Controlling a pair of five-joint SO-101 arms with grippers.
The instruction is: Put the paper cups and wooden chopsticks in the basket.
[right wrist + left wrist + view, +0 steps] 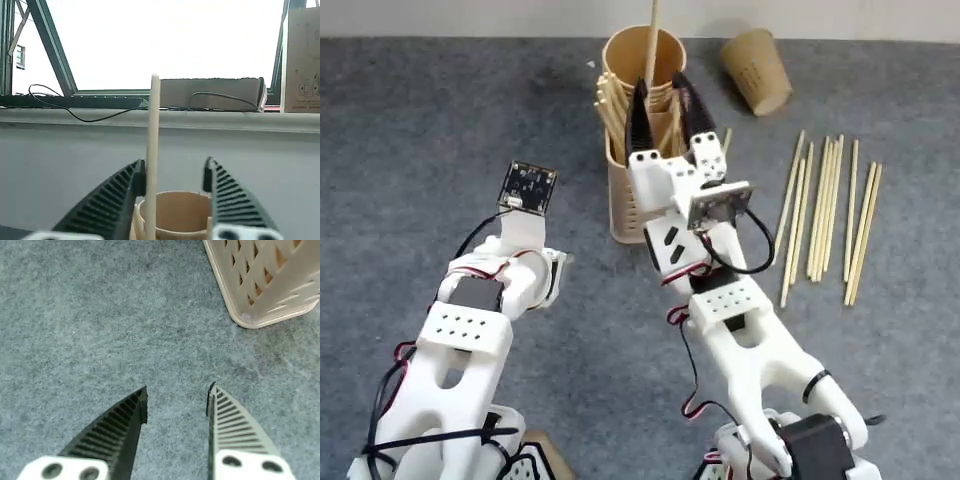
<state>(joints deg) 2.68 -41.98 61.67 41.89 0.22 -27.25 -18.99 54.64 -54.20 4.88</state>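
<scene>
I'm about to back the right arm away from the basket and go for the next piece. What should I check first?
1. Right gripper open: ok, fingers apart.
2. Chopstick free of the fingers: cannot tell; it stands upright right beside one.
3. Chopstick's lower end inside the basket: ok in the high view.
4. One cup upright in the basket: ok.
5. All cups in: not ok; a second cup lies on its side on the mat.
6. All chopsticks in: not ok; loose chopsticks lie on the mat.
7. Left gripper out of the way: ok; open over bare mat beside the basket.
</scene>
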